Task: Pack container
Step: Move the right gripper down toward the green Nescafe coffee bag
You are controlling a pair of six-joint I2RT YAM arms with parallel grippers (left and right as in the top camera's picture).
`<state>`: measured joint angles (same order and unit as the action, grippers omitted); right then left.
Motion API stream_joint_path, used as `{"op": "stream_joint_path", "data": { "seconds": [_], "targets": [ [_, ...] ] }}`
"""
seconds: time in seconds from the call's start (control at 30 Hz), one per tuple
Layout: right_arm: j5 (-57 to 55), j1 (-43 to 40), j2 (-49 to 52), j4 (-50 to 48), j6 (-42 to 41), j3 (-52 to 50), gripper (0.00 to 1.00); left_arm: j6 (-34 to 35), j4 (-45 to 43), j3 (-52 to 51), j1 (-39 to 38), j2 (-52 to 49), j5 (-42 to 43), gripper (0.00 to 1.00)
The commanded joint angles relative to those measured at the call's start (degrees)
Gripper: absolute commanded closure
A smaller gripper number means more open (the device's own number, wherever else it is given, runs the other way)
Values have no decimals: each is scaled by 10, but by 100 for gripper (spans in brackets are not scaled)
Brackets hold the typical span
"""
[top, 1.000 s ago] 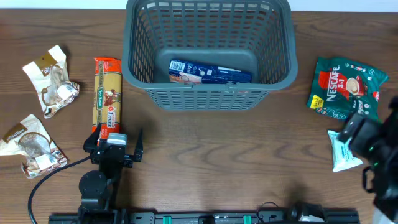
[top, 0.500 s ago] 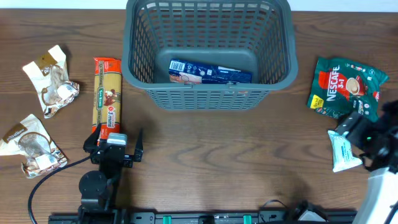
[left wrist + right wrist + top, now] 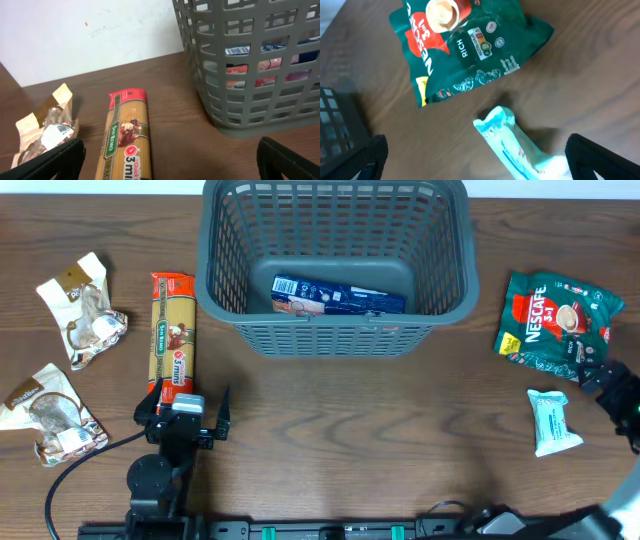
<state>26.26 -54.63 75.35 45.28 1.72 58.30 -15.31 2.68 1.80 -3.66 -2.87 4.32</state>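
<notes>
The container [image 3: 335, 332], a big dark grey lattice basket, stands at the back centre with a blue packet [image 3: 338, 296] lying on its floor. My left gripper [image 3: 183, 410] is open and empty at the near end of a long spaghetti pack [image 3: 171, 340]. In the left wrist view the spaghetti pack [image 3: 125, 135] runs between my open fingers [image 3: 50, 162], with the container [image 3: 250, 65] to its right. My right gripper [image 3: 612, 395] is open at the right edge, beside a pale teal packet [image 3: 553, 422]. In the right wrist view that teal packet [image 3: 520, 150] lies between the wide-open fingers [image 3: 605, 160], untouched.
A green Nescafe bag [image 3: 553, 320] lies at the right, beyond the teal packet, and is also in the right wrist view [image 3: 465, 47]. Two crumpled brown-and-white snack packets [image 3: 82, 308] [image 3: 45, 415] lie at the far left. A black cable [image 3: 70, 470] trails from the left arm.
The right arm has drawn back toward the right edge, uncovering the teal packet it stood over. The left arm and all the packets have stayed put.
</notes>
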Motion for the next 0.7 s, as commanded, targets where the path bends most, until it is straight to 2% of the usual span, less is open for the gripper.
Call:
{"op": "stream_joint_path", "data": {
  "seconds": [0.0,0.3,0.67],
  "targets": [
    [19,-5,29,-10,4,-1,1,-7,9,-15,-3,4,6,1],
    [-39,-8,80,-5,-4,54,1,-7,9,-15,-3,4,6,1],
    [-105,11,153,53,20,182,1,-7,9,-15,-3,4,6,1]
  ]
}}
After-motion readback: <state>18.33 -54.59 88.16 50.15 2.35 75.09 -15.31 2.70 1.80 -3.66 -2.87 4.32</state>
